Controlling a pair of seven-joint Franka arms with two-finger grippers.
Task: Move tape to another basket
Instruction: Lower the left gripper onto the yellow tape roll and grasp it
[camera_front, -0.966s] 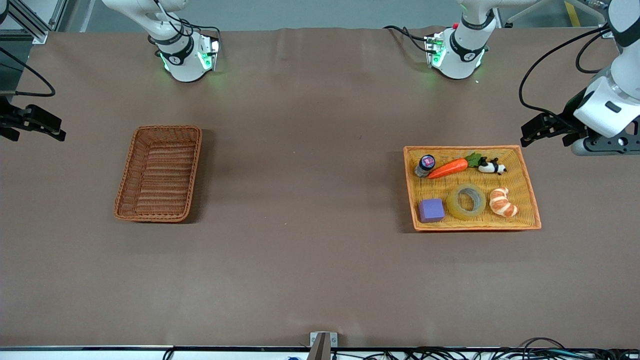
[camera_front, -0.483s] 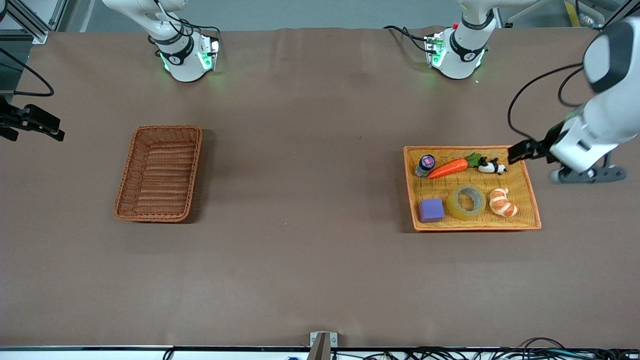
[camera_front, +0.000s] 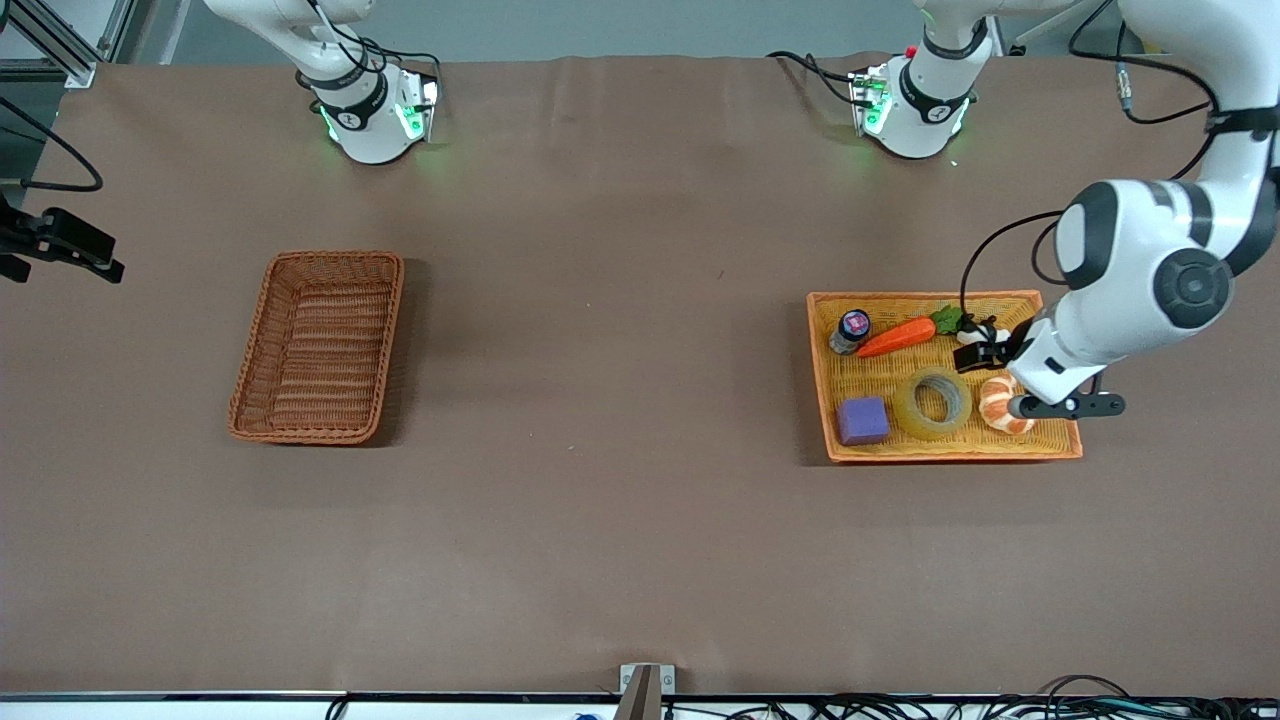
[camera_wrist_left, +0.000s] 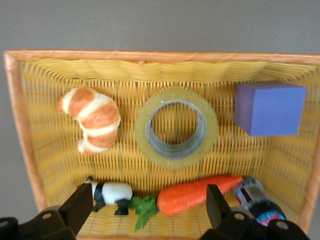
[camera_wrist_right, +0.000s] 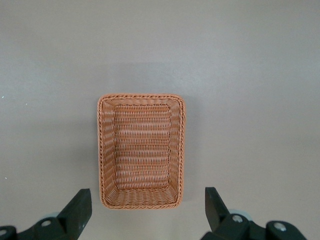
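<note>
The tape (camera_front: 933, 403), a yellowish ring, lies flat in the orange-yellow tray (camera_front: 950, 455), between a purple cube (camera_front: 863, 420) and a croissant (camera_front: 1000, 410). It also shows in the left wrist view (camera_wrist_left: 176, 128). My left gripper (camera_front: 992, 352) hangs open and empty over the tray, above the toy panda (camera_wrist_left: 112, 192) and the carrot's leaves; in its own view the left gripper (camera_wrist_left: 148, 202) stands short of the tape. The reddish-brown basket (camera_front: 335, 257) stands toward the right arm's end. My right gripper (camera_front: 70, 245) waits high, open and empty (camera_wrist_right: 147, 205), looking down on the basket (camera_wrist_right: 141, 150).
The tray also holds a carrot (camera_front: 897, 337) and a small bottle (camera_front: 852, 331) along its side farther from the front camera. Bare brown table top lies between the basket and the tray.
My left arm has swung in from outside the tray and come down over it, above the panda and croissant. The right gripper has barely moved.
</note>
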